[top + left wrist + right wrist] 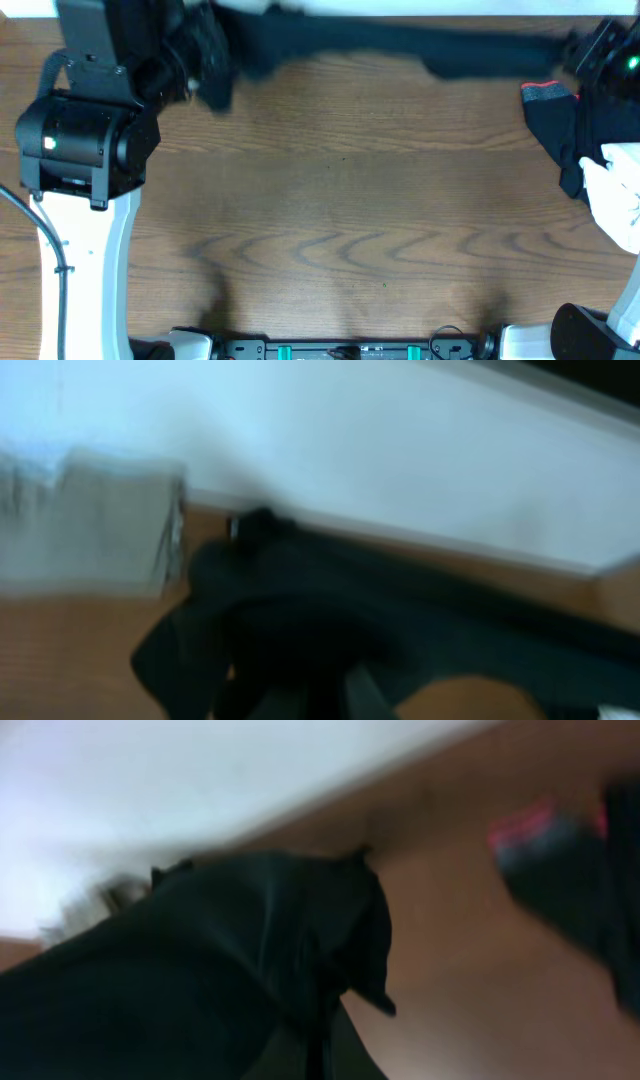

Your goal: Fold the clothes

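A plain black garment (pixel 400 45) of the clothes hangs stretched in a long band along the table's far edge. My left gripper (pixel 205 70) is shut on its left end, and black cloth (pixel 330 620) bunches over the jaws in the left wrist view. At the far right, my right gripper (pixel 585 50) is shut on the other end. The right wrist view shows dark fabric (pixel 200 960) pinched between the closed fingers (pixel 325 1050). All frames are blurred.
More clothes lie piled at the right edge: a black garment with red-orange trim (pixel 550 95) (pixel 560 850) and a white one (pixel 620 190). The wooden table (pixel 340 200) spreads below the stretched garment. A white wall (pixel 400 450) and a pale folded garment are behind.
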You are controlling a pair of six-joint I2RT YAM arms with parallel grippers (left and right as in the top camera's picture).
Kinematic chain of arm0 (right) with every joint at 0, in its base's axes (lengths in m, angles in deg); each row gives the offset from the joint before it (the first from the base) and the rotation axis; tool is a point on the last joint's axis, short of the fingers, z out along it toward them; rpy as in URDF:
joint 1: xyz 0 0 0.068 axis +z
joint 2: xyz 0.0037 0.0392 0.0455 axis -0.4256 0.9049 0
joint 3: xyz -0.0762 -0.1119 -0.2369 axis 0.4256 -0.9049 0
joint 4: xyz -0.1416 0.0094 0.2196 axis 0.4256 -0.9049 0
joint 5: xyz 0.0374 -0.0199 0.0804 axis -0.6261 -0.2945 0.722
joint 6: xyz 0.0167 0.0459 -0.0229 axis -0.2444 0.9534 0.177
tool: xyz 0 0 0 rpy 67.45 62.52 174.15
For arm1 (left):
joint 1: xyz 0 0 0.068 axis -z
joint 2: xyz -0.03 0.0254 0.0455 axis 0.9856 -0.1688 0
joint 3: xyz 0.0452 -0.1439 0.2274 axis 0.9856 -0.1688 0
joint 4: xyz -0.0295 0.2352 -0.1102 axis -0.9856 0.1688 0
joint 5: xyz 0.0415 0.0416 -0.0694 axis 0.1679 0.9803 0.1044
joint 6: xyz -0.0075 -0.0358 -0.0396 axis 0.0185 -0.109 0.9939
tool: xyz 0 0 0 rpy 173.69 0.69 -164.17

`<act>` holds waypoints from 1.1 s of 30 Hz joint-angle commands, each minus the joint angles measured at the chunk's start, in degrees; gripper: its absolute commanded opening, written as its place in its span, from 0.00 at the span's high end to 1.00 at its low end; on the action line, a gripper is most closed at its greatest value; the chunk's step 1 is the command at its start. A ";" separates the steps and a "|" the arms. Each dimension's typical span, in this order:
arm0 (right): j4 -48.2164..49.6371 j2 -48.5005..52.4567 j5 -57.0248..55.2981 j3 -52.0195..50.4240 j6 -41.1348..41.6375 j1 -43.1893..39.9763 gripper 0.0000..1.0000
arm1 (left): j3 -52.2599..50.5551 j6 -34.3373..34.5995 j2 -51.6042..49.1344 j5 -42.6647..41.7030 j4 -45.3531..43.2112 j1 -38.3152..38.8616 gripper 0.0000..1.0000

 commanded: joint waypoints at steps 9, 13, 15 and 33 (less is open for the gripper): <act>-16.52 0.31 -4.81 -10.56 -10.56 0.61 0.99 | -14.32 7.17 -6.67 -4.04 22.43 0.20 0.94; -18.23 0.04 -6.95 -15.54 -10.71 0.61 0.99 | -18.05 5.81 -6.67 -4.02 26.05 0.79 0.94; -19.12 -0.02 -7.02 -17.97 -11.89 0.61 0.99 | -19.69 5.05 -6.67 -4.02 26.95 1.27 0.94; -19.67 -1.09 -8.48 -29.46 -12.90 3.26 0.82 | -25.05 3.65 -5.86 -4.02 33.92 7.78 0.66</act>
